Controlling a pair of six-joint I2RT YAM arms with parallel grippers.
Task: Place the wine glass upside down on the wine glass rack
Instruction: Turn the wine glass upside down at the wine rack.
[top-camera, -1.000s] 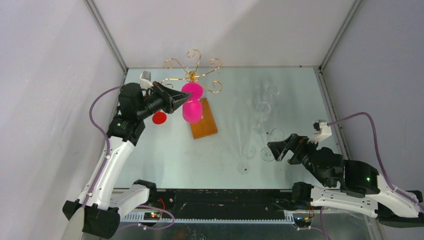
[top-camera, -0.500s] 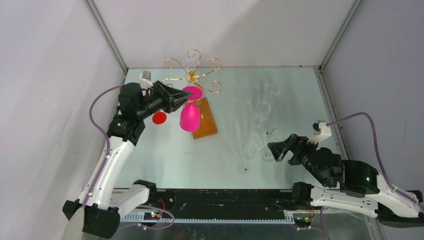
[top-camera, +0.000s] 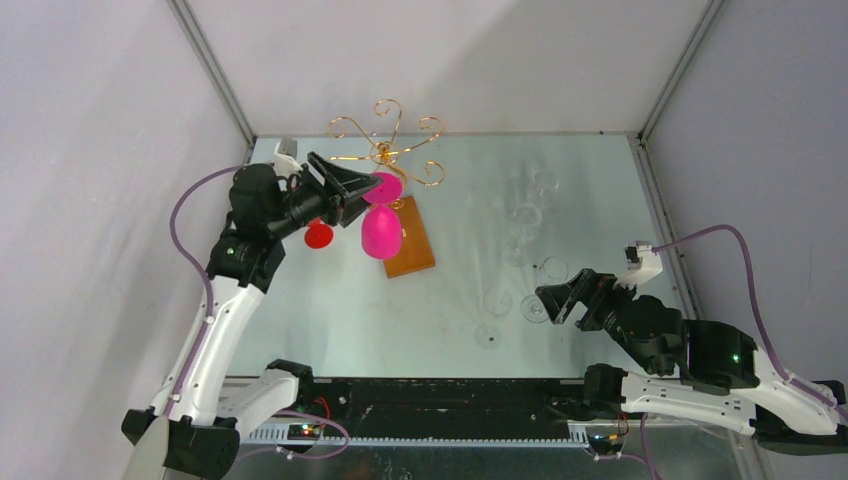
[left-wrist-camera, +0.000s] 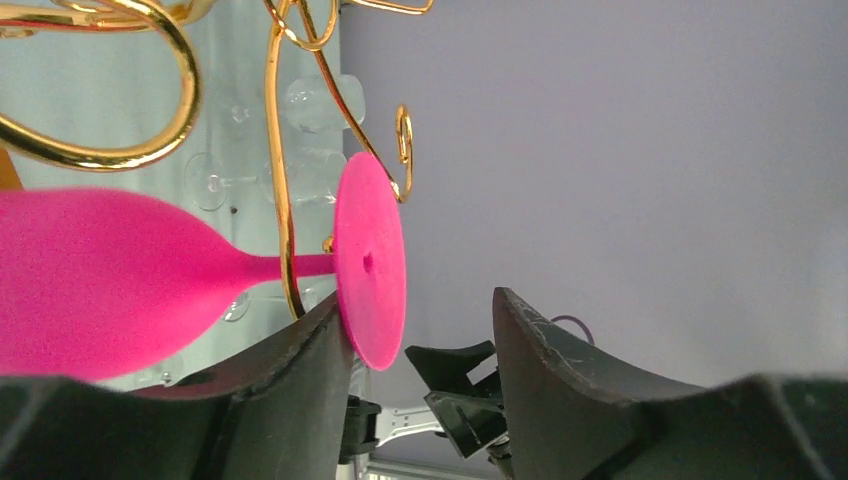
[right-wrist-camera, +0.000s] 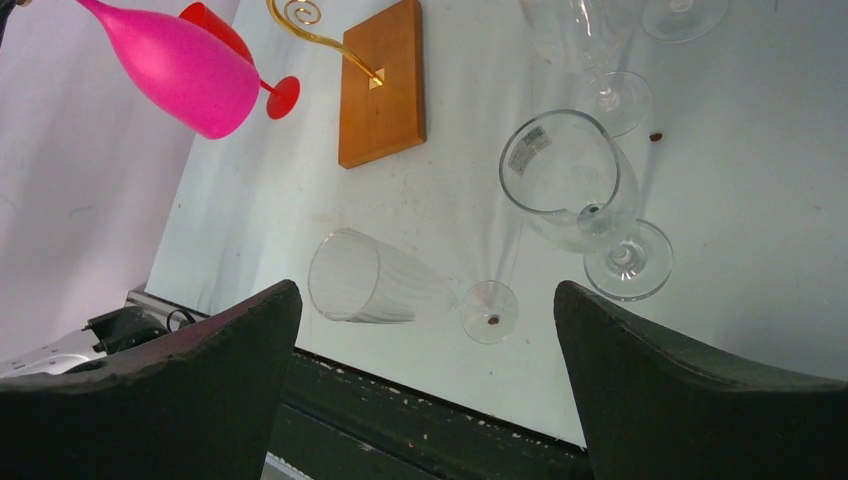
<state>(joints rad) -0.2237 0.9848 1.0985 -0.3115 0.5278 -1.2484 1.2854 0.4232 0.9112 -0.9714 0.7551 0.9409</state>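
The pink wine glass (top-camera: 381, 232) hangs bowl down from a scroll arm of the gold wine glass rack (top-camera: 385, 130), above its brown wooden base (top-camera: 415, 255). In the left wrist view the stem passes through the gold wire (left-wrist-camera: 283, 200), and the round pink foot (left-wrist-camera: 370, 260) rests on the wire's other side. My left gripper (top-camera: 362, 193) is open around that foot. The foot's edge lies close by one finger (left-wrist-camera: 300, 350) and well apart from the other. My right gripper (top-camera: 548, 300) hovers open and empty well above the table's right side.
A red wine glass (top-camera: 318, 235) stands left of the rack's base. Several clear glasses occupy the right half: an upright goblet (right-wrist-camera: 570, 180), a ribbed flute standing upright (right-wrist-camera: 370, 280), and more upright further back (top-camera: 528, 215). The enclosure walls stand close.
My left gripper's jaws have opened and let go of the pink glass's foot. The glass now hangs from the rack wire, bowl lower. The left arm drew back slightly; the right arm stayed put.
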